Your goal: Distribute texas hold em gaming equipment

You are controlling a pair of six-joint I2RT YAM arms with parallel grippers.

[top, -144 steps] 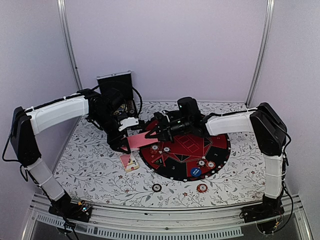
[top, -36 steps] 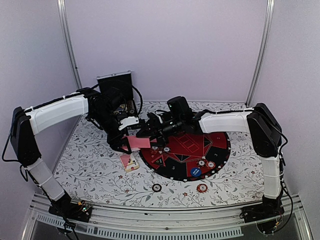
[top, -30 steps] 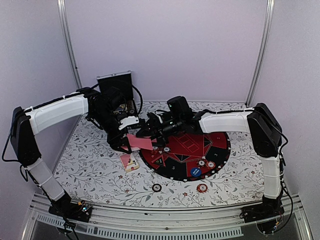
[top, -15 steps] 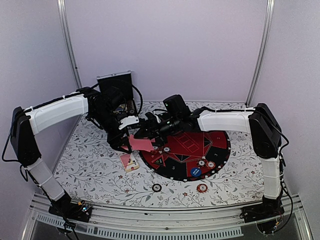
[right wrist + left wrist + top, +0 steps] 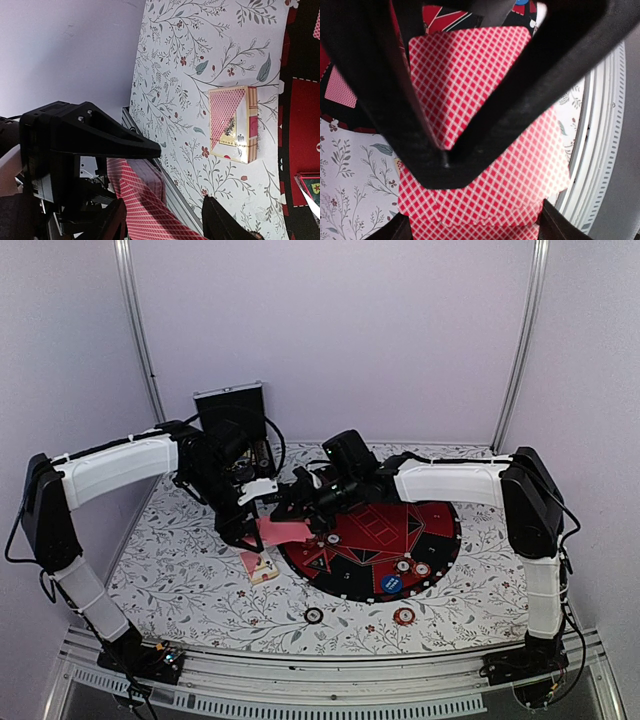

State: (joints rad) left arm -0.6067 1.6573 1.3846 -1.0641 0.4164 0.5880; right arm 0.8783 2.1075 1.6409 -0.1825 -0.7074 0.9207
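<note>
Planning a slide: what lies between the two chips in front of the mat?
Nothing; the top view shows only bare flowered cloth between the dark chip and the red chip.

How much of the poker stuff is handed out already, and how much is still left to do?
Done: a few chips lie on the mat, two more chips sit on the table in front, and one card is on the mat.
In hand: the left pincer is shut on the deck, and the open right pincer reaches for it.
Left: most of the deck, which looks thick.
</note>
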